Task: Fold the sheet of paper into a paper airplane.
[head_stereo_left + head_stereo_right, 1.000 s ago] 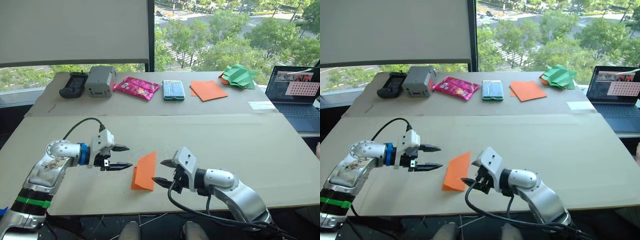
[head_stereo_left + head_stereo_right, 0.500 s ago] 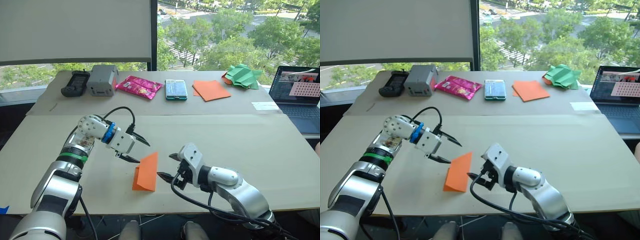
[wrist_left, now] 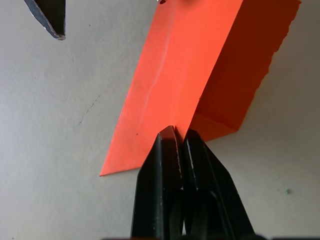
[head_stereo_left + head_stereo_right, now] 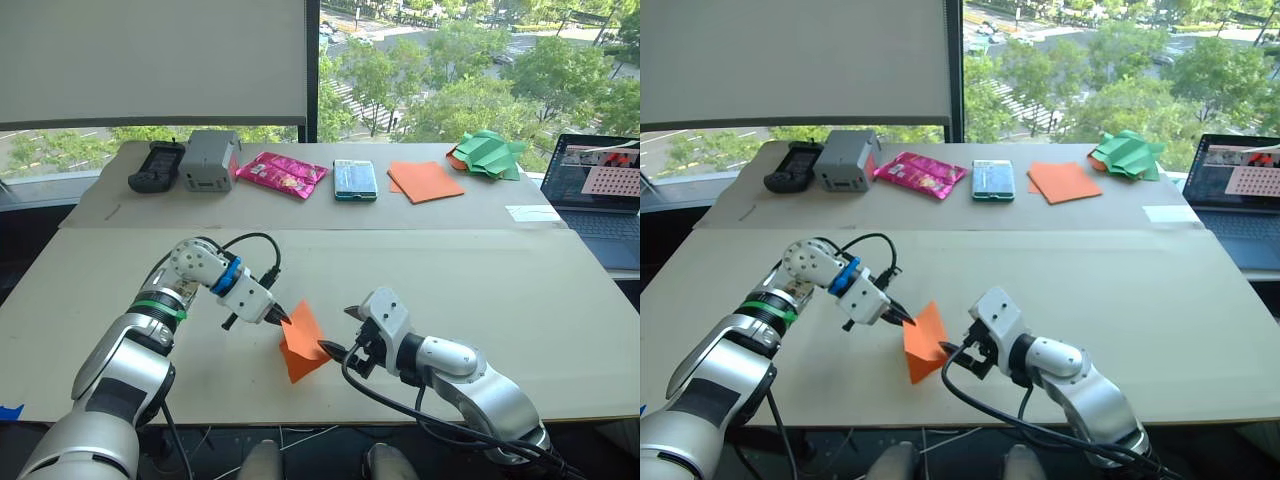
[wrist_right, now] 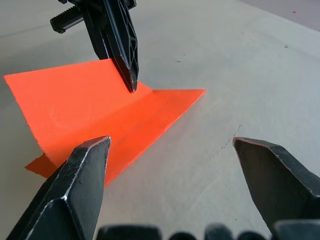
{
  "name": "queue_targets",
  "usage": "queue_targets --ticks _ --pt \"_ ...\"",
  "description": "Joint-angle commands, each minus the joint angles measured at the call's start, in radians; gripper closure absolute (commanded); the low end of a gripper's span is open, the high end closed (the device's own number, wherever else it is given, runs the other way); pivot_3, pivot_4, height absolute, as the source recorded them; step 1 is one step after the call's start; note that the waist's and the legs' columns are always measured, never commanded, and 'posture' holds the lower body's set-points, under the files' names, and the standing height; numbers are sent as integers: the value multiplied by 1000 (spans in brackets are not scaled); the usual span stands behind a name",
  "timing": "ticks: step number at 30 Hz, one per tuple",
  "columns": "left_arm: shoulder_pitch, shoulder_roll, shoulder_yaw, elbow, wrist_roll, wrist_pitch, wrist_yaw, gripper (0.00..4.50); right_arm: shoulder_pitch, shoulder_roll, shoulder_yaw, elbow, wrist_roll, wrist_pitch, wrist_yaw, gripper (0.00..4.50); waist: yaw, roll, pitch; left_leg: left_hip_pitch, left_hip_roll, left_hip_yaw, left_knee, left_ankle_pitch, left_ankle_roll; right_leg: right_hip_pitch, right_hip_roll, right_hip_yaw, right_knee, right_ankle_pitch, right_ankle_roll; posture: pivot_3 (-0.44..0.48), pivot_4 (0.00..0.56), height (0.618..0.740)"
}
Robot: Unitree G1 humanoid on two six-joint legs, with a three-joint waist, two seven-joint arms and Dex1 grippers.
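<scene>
Upper-floor office or lab: laptop (image 4: 597, 196), cardboard-topped tables (image 4: 560, 300), window (image 4: 440, 70) over treetops

My work surface: beige table (image 4: 560, 330). Ahead: window (image 4: 450, 60), daylight, green trees outside; white blind (image 4: 150, 60) lowered at left.

Bright orange on the sheet of paper (image 4: 301, 343), plain with no print, held over a pale beige table (image 4: 480, 280) between black-fingered tools, the left tool (image 4: 281, 318) pinching it and the right tool (image 4: 342, 333). Along the far side: a dark handset (image 4: 153, 167), a grey box (image 4: 209, 161), a pink packet (image 4: 283, 174) and a teal-edged plastic box. Further right, flat orange paper (image 4: 425, 181) and a green paper heap (image 4: 488, 152).
</scene>
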Motion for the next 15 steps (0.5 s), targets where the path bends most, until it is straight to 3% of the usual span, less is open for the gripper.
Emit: queue_targets --ticks 1,4,9,15 --pt "4 20 41 -32 18 9 30 4481 -30 -1 -35 -13 0 -28 -12 147 0 0 0 0 0 0 0 0 0 0 0 0 0 0 0 0 150 706" --pt "45 52 75 -115 55 134 122 4481 -53 -22 -107 -1 0 -39 -20 147 -2 0 0 0 0 0 0 0 0 0 0 0 1 0 0 0 150 706" --pt "224 154 160 -583 28 717 240 4481 -95 -47 -266 -21 74 -29 6 147 -10 1 0 1 0 0 0 0 0 0 0 1 3 1 1 0 150 706" --pt "386 218 210 -1009 74 1262 392 4481 -101 -61 -279 1 95 -50 30 147 -14 1 0 4 0 0 -1 0 0 0 0 1 10 -1 -2 0 150 706"
